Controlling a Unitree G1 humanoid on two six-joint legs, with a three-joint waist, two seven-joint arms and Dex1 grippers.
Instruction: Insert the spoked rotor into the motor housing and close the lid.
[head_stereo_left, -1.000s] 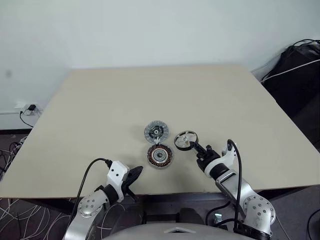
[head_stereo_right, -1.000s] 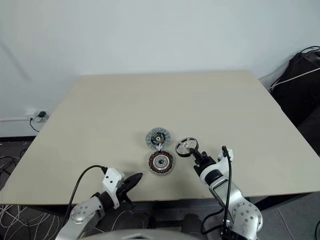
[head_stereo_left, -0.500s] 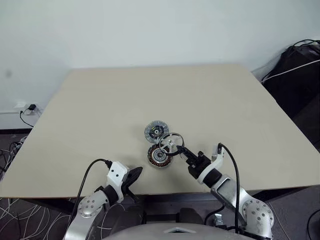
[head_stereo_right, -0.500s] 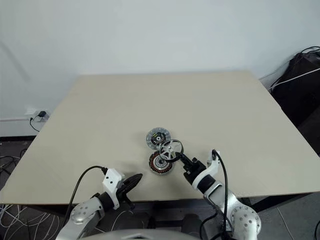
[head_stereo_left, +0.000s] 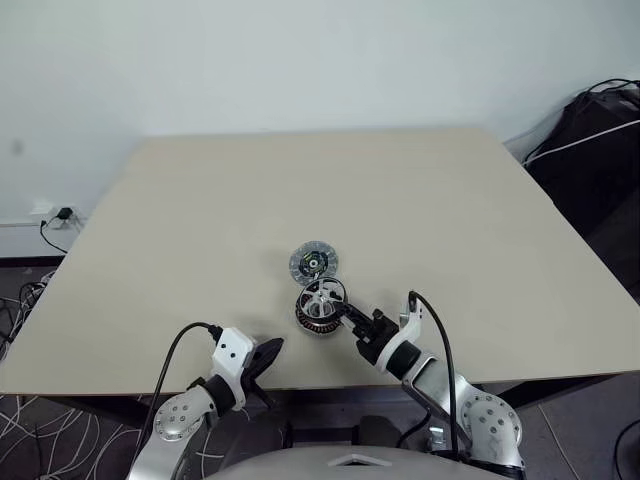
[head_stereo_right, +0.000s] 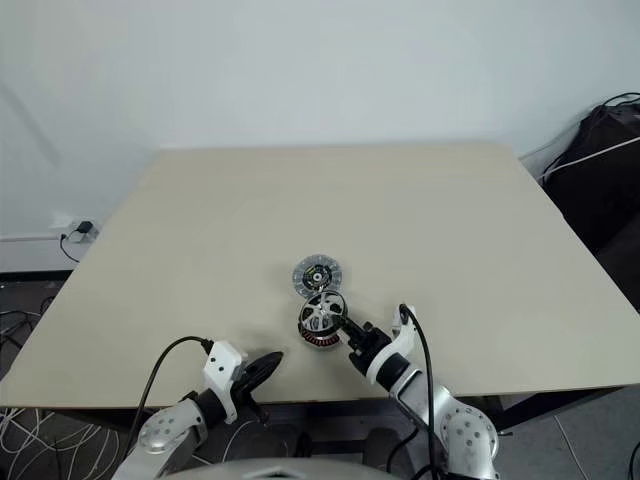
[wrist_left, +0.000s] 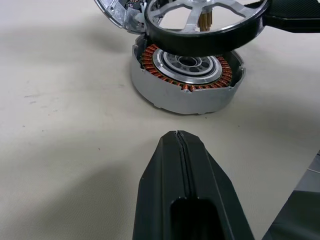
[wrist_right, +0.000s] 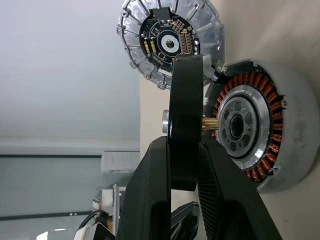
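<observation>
Rotor: spoked rotor (head_stereo_left: 322, 297) held level in the air just above the motor housing (head_stereo_left: 318, 316), a clear gap showing between the two in the left wrist view; its brass-coloured shaft points down toward the silver centre
Right jaws: right gripper (head_stereo_left: 343, 311) clamps the rotor's black rim between its two black fingers (wrist_right: 150, 195), closed only as far as the rim's thickness, reaching in from the housing's 4 o'clock side
Housing: sits flat on the table (head_stereo_left: 200, 220) near the front edge, copper windings ringed around the silver centre, open side up
Lid: lid (head_stereo_left: 313, 262) lies on the table at the housing's 12 o'clock, just beside it, dark circuit centre facing up
Left jaws: left gripper (head_stereo_left: 268, 350) pressed fully together with nothing between them, resting low at the table's front edge at the housing's 7 o'clock, pointing toward it, well short of touching
</observation>
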